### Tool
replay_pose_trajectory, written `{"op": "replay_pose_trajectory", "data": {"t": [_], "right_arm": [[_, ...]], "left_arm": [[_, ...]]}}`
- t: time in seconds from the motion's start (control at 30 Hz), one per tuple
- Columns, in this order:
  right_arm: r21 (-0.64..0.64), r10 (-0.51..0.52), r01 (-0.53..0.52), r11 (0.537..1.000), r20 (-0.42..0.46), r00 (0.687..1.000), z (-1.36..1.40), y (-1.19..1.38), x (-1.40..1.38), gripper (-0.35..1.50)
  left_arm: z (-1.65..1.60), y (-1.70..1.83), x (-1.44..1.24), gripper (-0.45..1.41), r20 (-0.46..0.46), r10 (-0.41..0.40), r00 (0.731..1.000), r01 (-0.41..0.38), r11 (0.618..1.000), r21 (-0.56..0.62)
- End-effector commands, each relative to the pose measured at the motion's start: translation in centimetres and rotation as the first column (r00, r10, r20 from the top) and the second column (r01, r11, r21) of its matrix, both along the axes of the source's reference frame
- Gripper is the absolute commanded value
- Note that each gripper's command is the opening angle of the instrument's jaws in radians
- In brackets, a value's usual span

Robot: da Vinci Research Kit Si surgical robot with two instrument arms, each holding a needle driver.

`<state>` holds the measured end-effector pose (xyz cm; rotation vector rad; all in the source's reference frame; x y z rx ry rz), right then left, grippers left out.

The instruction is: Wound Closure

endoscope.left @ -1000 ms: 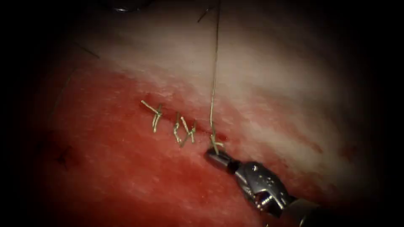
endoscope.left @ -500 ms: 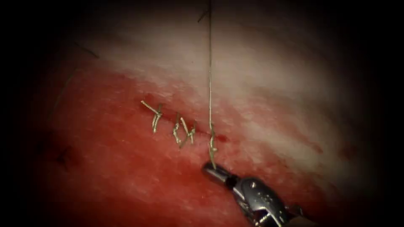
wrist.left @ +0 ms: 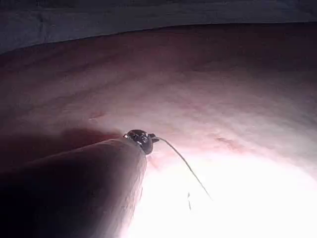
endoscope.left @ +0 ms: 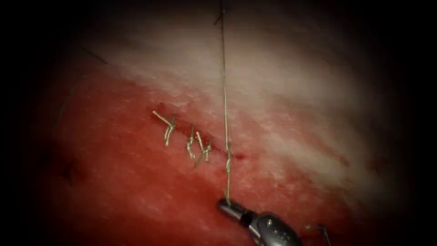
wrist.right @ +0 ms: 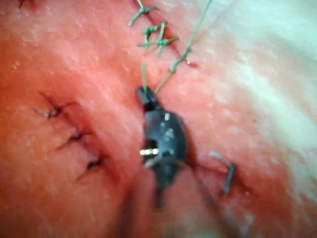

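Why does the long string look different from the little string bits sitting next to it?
The long thread is pulled straight, one end held in the right tool; the cut ends of thread are short, bent and free. The long one reaches far up across the tissue; the short ones stay at the cut. Same material.

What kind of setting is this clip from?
Likely a bench suturing practice setup: reddened tissue with a cut partly closed by knotted stitches, and the right tool shut on a taut thread. The left tool holds thread too.
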<state>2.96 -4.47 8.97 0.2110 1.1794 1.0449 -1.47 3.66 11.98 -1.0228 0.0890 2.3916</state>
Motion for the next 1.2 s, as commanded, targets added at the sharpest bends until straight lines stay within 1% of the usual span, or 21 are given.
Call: {"op": "replay_pose_trajectory", "data": {"t": [0.03, 0.23, 0.3, 0.43, 0.6, 0.73, 0.8, 0.83, 0.9, 0.93, 0.97, 1.0, 1.03, 1.07, 1.1, 1.13, 1.17, 1.2], "right_arm": [[0.001, -0.001, 0.001, 1.000, -0.001, 1.000, 0.08, -0.06, 0.07, -0.35], [0.002, -0.006, 0.006, 1.000, -0.002, 1.000, 0.05, -0.09, 0.11, -0.35], [0.000, -0.017, 0.017, 1.000, -0.003, 1.000, 0.03, -0.19, 0.12, -0.35], [0.001, -0.027, 0.027, 1.000, -0.005, 1.000, -0.04, -0.28, 0.14, -0.35], [0.004, -0.028, 0.028, 1.000, -0.011, 1.000, -0.12, -0.28, 0.19, -0.35], [0.004, -0.029, 0.029, 1.000, -0.012, 1.000, -0.12, -0.28, 0.21, -0.35], [0.002, -0.022, 0.022, 1.000, -0.017, 1.000, -0.11, -0.22, 0.23, -0.35], [-0.007, -0.007, 0.006, 1.000, -0.031, 0.999, -0.12, -0.18, 0.23, -0.35], [-0.014, 0.008, -0.009, 1.000, -0.047, 0.999, -0.14, -0.10, 0.24, -0.35], [-0.014, 0.008, -0.009, 1.000, -0.047, 0.999, -0.14, -0.10, 0.24, -0.35], [-0.014, 0.010, -0.011, 1.000, -0.049, 0.999, -0.15, -0.07, 0.23, -0.35], [-0.011, 0.013, -0.014, 1.000, -0.051, 0.999, -0.16, -0.02, 0.23, -0.25], [-0.011, 0.013, -0.014, 1.000, -0.051, 0.999, -0.16, -0.02, 0.23, -0.25], [-0.010, 0.013, -0.014, 1.000, -0.051, 0.999, -0.17, 0.00, 0.23, -0.08], [-0.012, 0.017, -0.018, 1.000, -0.055, 0.998, -0.17, 0.02, 0.24, 0.19], [-0.015, 0.023, -0.024, 1.000, -0.060, 0.998, -0.17, 0.04, 0.24, 0.44], [-0.019, 0.028, -0.029, 0.999, -0.066, 0.997, -0.18, 0.05, 0.24, 0.81], [-0.019, 0.028, -0.029, 0.999, -0.066, 0.997, -0.18, 0.05, 0.25, 0.96]], "left_arm": [[0.04, 0.08, -0.05, -0.45, 0.001, -0.001, 1.000, 0.001, 1.000, -0.003], [0.06, 0.21, -0.14, -0.45, 0.001, -0.004, 1.000, 0.004, 1.000, -0.009], [0.07, 0.29, -0.18, -0.45, 0.002, -0.005, 1.000, 0.005, 1.000, -0.013], [0.12, 0.40, -0.26, -0.45, -0.002, -0.018, 1.000, 0.018, 1.000, -0.015], [0.15, 0.48, -0.30, -0.45, -0.003, -0.027, 1.000, 0.027, 0.999, -0.019], [0.16, 0.51, -0.28, -0.45, -0.001, -0.022, 1.000, 0.022, 1.000, -0.018], [0.15, 0.45, -0.28, -0.45, -0.008, -0.009, 1.000, 0.009, 1.000, -0.009], [0.11, 0.34, -0.29, -0.45, 0.001, 0.008, 1.000, -0.008, 1.000, 0.003], [0.02, 0.08, -0.32, -0.45, 0.017, 0.069, 0.997, -0.070, 0.997, 0.041], [0.02, 0.08, -0.32, -0.45, 0.017, 0.069, 0.997, -0.070, 0.997, 0.041], [-0.02, -0.01, -0.32, -0.45, 0.025, 0.075, 0.997, -0.077, 0.995, 0.059], [-0.12, -0.21, -0.32, -0.45, 0.043, 0.094, 0.995, -0.098, 0.991, 0.088], [-0.12, -0.21, -0.32, -0.45, 0.043, 0.094, 0.995, -0.098, 0.991, 0.088], [-0.20, -0.37, -0.31, -0.45, 0.052, 0.110, 0.993, -0.116, 0.987, 0.109], [-0.24, -0.44, -0.30, -0.45, 0.057, 0.119, 0.991, -0.125, 0.985, 0.120], [-0.42, -0.75, -0.25, -0.45, 0.078, 0.138, 0.987, -0.148, 0.978, 0.147], [-0.58, -0.97, -0.19, -0.45, 0.094, 0.153, 0.984, -0.166, 0.973, 0.161], [-0.69, -1.09, -0.14, -0.45, 0.105, 0.160, 0.982, -0.176, 0.970, 0.168]]}}
